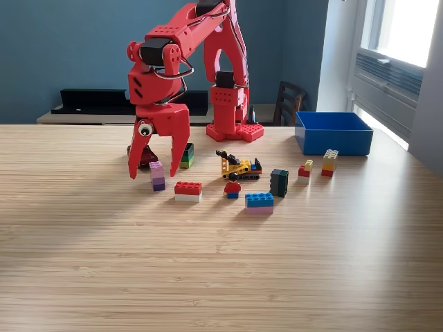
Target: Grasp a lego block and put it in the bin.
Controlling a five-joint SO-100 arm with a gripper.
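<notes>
My red gripper (pixel 156 163) hangs low over the table at the exterior view's left, open, its two fingers spread. A pink-and-purple lego block (pixel 158 176) stands just below and between the fingertips, touching neither that I can see. A green-and-yellow block (pixel 187 156) sits behind the finger on the view's right. Other blocks lie to the view's right: a red-and-white one (pixel 188 191), a blue-and-pink one (pixel 259 202), a dark green one (pixel 279 182). The blue bin (pixel 333 133) stands at the view's back right with nothing visible inside.
A small yellow-and-black lego vehicle (pixel 239 168), a red-and-blue piece (pixel 232 188) and small red, yellow and orange blocks (pixel 329 163) lie between gripper and bin. The arm's red base (pixel 234 128) is at the table's far edge. A chair (pixel 288 102) stands behind.
</notes>
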